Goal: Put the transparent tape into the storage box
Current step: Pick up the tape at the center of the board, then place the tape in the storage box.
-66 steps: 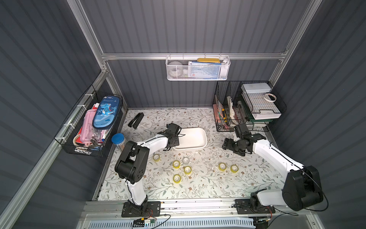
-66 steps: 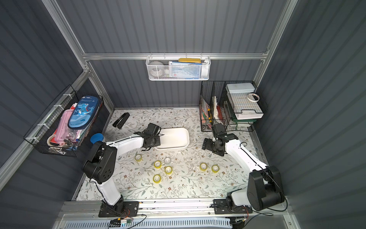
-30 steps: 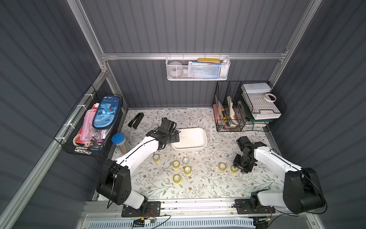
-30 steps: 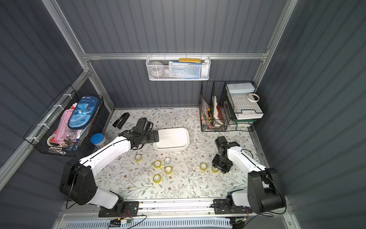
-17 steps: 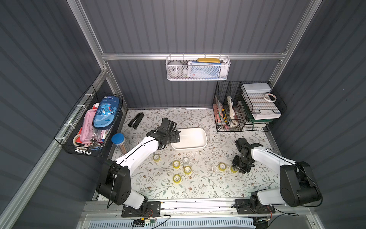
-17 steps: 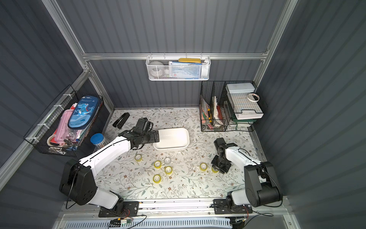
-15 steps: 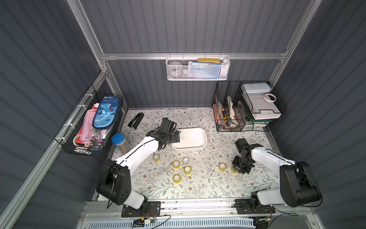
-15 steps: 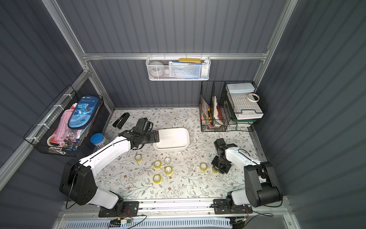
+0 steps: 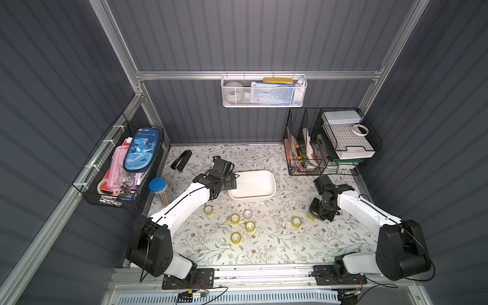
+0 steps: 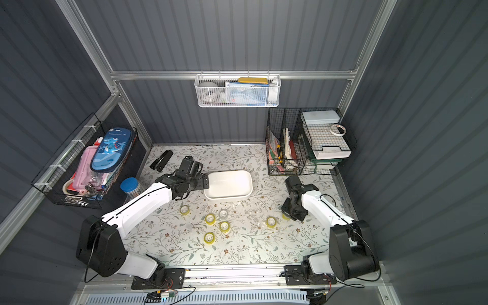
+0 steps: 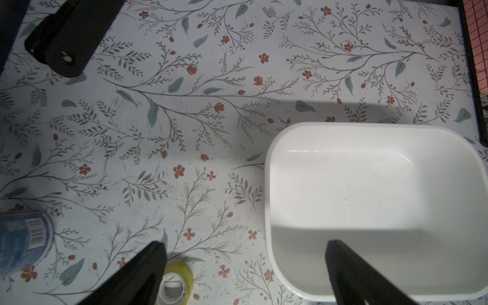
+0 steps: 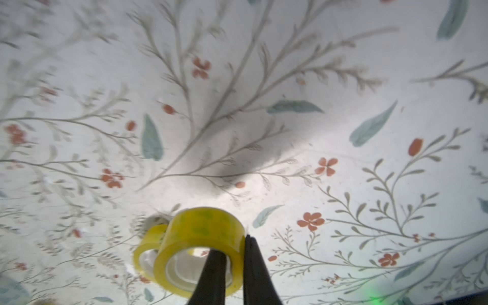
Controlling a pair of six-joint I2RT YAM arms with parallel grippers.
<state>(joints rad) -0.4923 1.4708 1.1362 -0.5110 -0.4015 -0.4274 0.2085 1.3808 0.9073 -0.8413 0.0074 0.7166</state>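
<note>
Right wrist view: the right gripper (image 12: 232, 244) pinches the wall of a yellow transparent tape roll (image 12: 203, 227), 1 finger inside the core and 1 outside; whether the roll is clear of the floral mat (image 12: 290, 79) cannot be told. In both top views this roll sits well to the right of the storage box (image 9: 250, 196), nearer the robot bases. 5 loose rolls (image 9: 235, 218) lie on the mat just in front of the box, and a 6th roll (image 9: 296, 221) lies right of them. The left gripper (image 11: 245, 244), spread wide and empty, straddles the box's left front corner.
</note>
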